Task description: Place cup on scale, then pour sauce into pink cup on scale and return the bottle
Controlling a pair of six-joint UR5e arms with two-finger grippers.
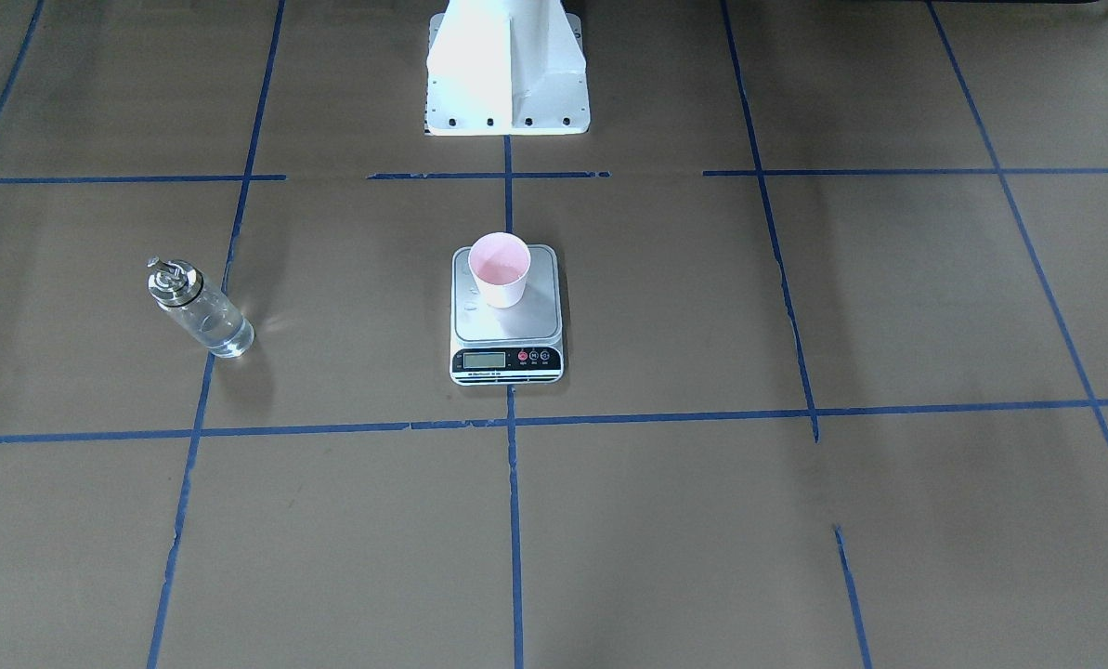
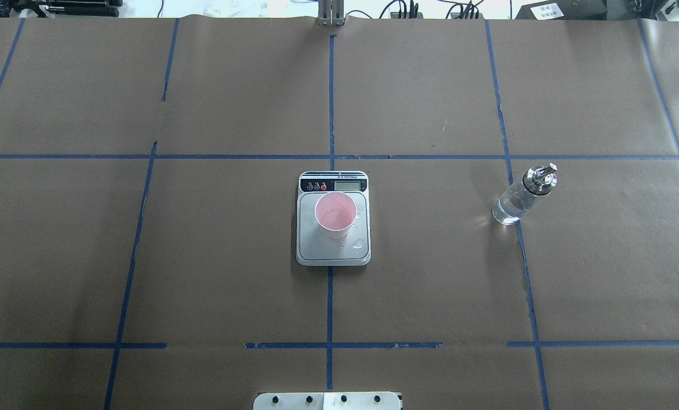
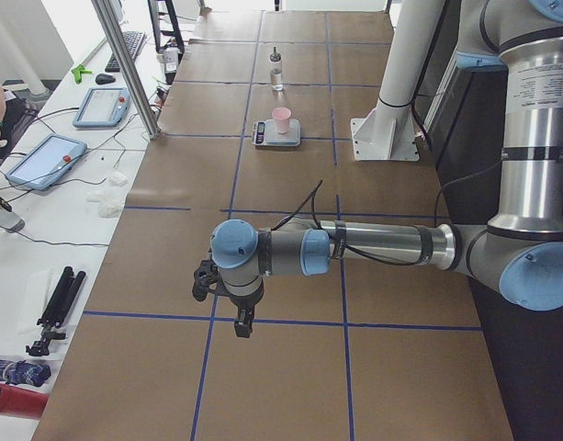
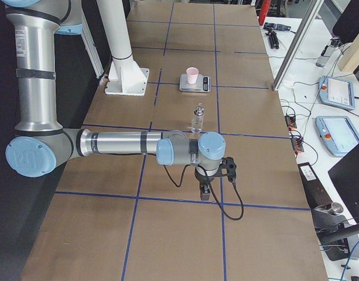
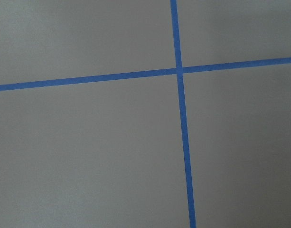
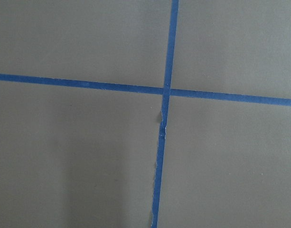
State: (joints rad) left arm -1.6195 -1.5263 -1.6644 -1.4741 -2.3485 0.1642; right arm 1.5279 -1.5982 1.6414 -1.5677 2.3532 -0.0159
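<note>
The pink cup (image 2: 335, 214) stands upright at about the middle of the silver platform of the scale (image 2: 333, 253), in the centre of the overhead view. Its open mouth faces up and a faint glint shows at its bottom. A few clear droplets (image 2: 359, 244) lie on the platform just right of the cup in that view. The scale's black strip with its display and round buttons faces the top of the overhead frame.

Well apart from the scale, at centre right of the same frame, the glass bottle (image 2: 521, 196) stands upright on a blue tape line (image 2: 329, 307). Its silver pourer is on top and the clear sauce (image 2: 507, 212) is visible in its lower part. Nothing touches the cup, the scale or the bottle.

Brown paper covers the table (image 2: 202, 256), marked into squares by the tape. The robot's white pedestal (image 1: 507, 74) sits at top centre of the front-facing view.

Both arms are stretched low over the table, far from the scale. The left gripper (image 3: 242, 328) hangs fingers-down at lower centre of the left side view. The right gripper (image 4: 206, 193) hangs the same way at centre of the right side view, nearer the camera than the bottle. Neither holds anything that can be seen, and whether their fingers are spread or pressed together cannot be told from these side views. Both wrist cameras show only a tape crossing on the paper.
</note>
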